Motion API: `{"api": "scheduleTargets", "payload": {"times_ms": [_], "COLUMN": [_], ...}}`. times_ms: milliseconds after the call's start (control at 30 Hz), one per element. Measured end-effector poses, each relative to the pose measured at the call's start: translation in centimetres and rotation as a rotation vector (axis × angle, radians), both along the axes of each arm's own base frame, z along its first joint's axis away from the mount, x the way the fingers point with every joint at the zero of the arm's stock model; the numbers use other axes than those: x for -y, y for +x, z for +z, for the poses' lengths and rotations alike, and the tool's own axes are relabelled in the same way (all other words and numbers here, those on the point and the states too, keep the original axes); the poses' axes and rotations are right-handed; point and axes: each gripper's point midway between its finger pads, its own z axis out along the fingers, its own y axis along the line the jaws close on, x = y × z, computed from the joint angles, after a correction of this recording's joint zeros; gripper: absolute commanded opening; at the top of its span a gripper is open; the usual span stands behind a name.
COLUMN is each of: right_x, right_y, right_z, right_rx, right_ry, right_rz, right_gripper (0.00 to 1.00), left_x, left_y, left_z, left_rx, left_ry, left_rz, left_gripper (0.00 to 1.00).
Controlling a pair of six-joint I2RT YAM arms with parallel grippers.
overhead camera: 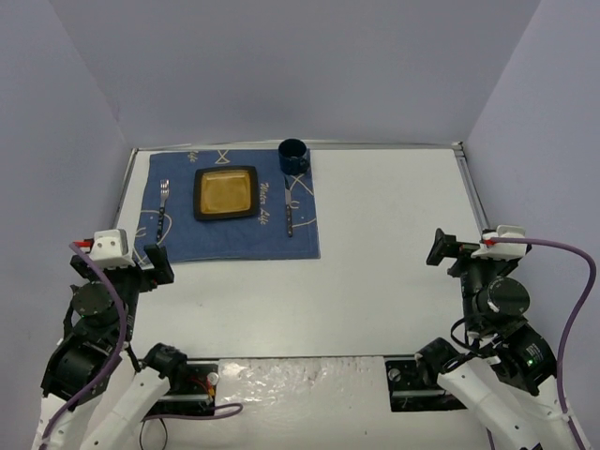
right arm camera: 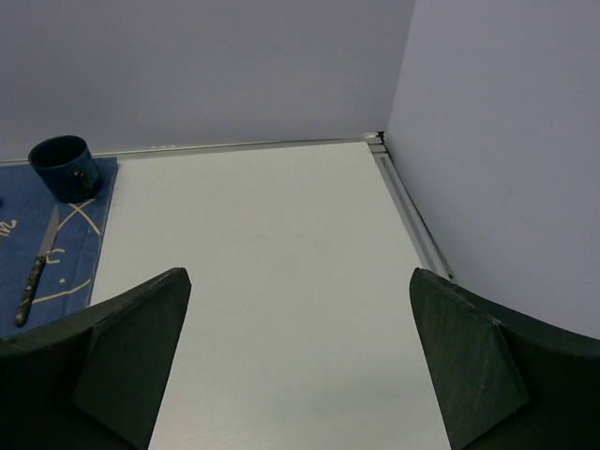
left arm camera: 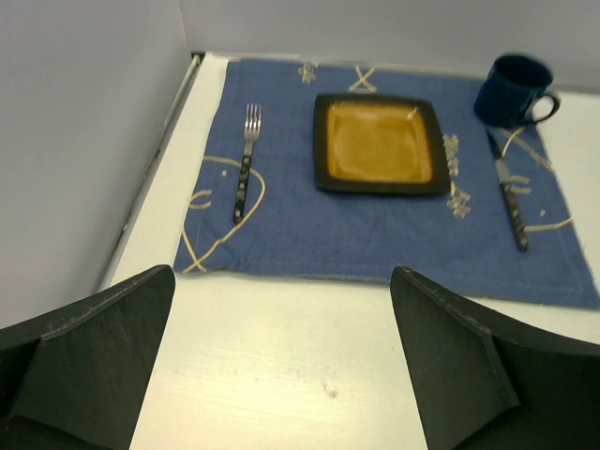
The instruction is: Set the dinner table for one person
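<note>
- One dinner table (overhead camera: 394,244) carries the setting at its far left.
- One blue placemat (overhead camera: 234,239) lies flat on it.
- Two claws, the left gripper (left arm camera: 283,281) and right gripper (right arm camera: 300,281), are both released and empty. The setting looks complete, so the arms are best kept clear of the cloth.
- One square plate (overhead camera: 225,192) sits mid-mat.
- One dark mug (overhead camera: 293,156) stands on the mat's far right corner.
- One knife (overhead camera: 289,214) lies right of the plate, one fork (overhead camera: 163,208) left.

The left arm (overhead camera: 94,314) and the right arm (overhead camera: 506,309) are built alike: round matte-black joint housings sit above glossy white tubular lower links, the left white link (overhead camera: 141,398) and the right white link (overhead camera: 487,394). Each wrist carries a small box with a red tab, the left white box (overhead camera: 111,244) and the right white box (overhead camera: 503,234). Thick cables leave them, the left lilac cable (overhead camera: 120,323) and the right lilac cable (overhead camera: 548,244). The left fingers (left arm camera: 89,361) and the right fingers (right arm camera: 127,361) are broad, matte-black, faceted wedges with crisp edges.
</note>
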Motion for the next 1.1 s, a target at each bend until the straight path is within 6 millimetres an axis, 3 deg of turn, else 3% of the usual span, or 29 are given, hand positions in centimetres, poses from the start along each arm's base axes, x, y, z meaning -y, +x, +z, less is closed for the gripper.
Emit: {"api": "scheduleTargets", "payload": {"times_ms": [133,267,533,1100], "right_x": [0.9,1.3,1.4,1.6], "right_y": [-0.7,-0.9,-0.9,-1.2], "right_z": [-0.6,-1.5,-2.7,-2.5], "right_rx": [0.014,0.016,0.011,0.033], "right_ry": [-0.005,-0.005,-0.004,0.010], "right_rz": [-0.029,-0.045,-0.052,-0.051], "right_gripper": [1.00,1.00,1.00,1.00], "left_x": [-0.3,-1.0,-1.4,-1.4], "left_y": [-0.5,-1.2,-1.3,-0.7], "left_z": [-3.6,-5.1,-5.0,-5.5], "left_rx": [-0.059,-0.040,-0.019,-0.055], "left_ry": [0.013,-0.009,-0.019,-0.005], "left_rz": [0.012,0.040,0.067,0.082], "left_gripper": [0.97,0.97,0.97,0.97]}}
